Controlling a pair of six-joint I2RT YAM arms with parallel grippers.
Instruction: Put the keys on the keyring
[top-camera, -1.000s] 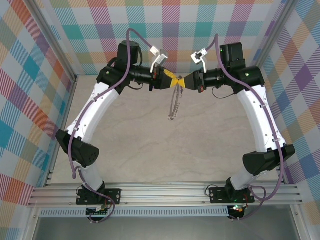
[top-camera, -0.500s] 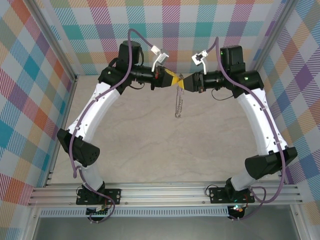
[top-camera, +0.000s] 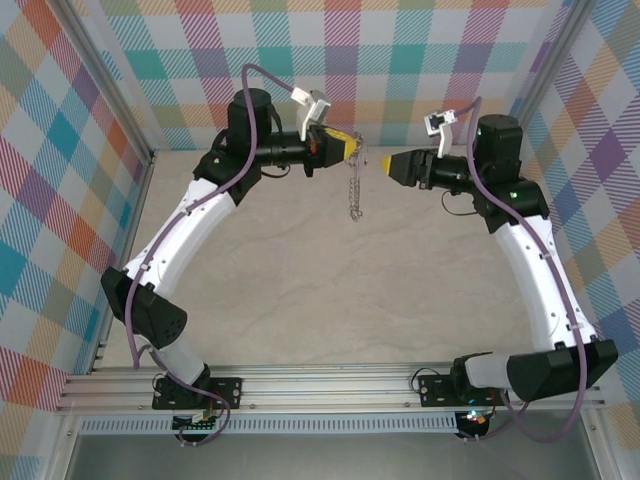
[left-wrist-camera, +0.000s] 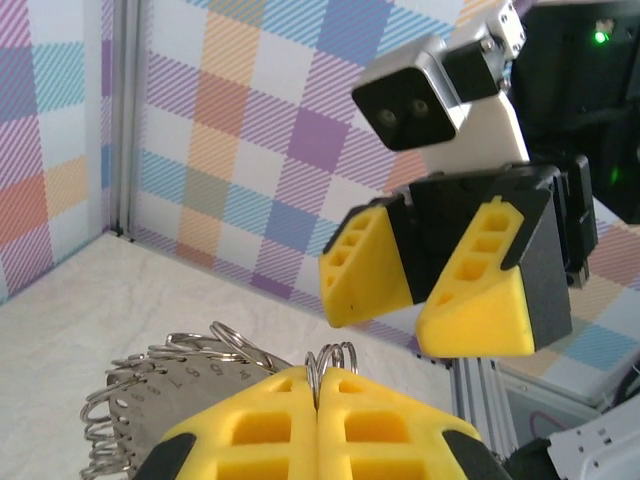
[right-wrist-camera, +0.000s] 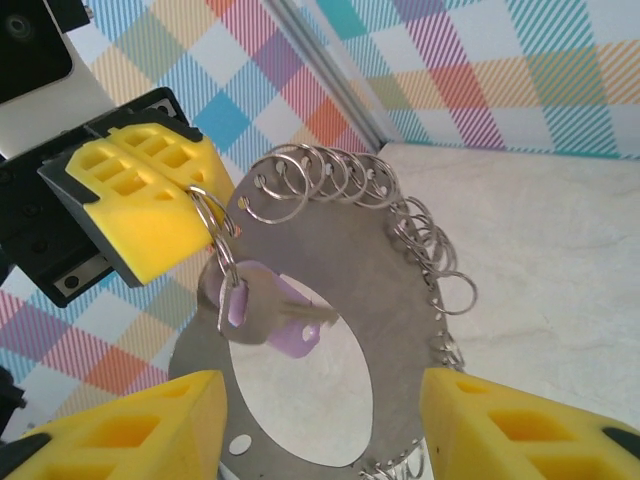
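The Left claw (left-wrist-camera: 318, 400) pinches shut on a split ring (left-wrist-camera: 330, 356) of the scalloped grey metal keyring (right-wrist-camera: 385, 270), where the tiny lilac-headed silver key (right-wrist-camera: 270, 315) hangs, seemingly threaded. The Right claw (top-camera: 390, 165) stands half open, empty. Next: closing the Right claw.

We see the keyring (right-wrist-camera: 400, 290) as a flat plate of dull, brushed grey metal edged with small loops of bright, glossy wire. The key (right-wrist-camera: 265, 315) on it is smooth silvery metal with a lilac, plastic-looking head. The fingers of the left gripper (left-wrist-camera: 318, 385) and right gripper (left-wrist-camera: 405, 315) look like matt yellow plastic with moulded cells, and the table (right-wrist-camera: 560, 250) is pale, matt and marbled.
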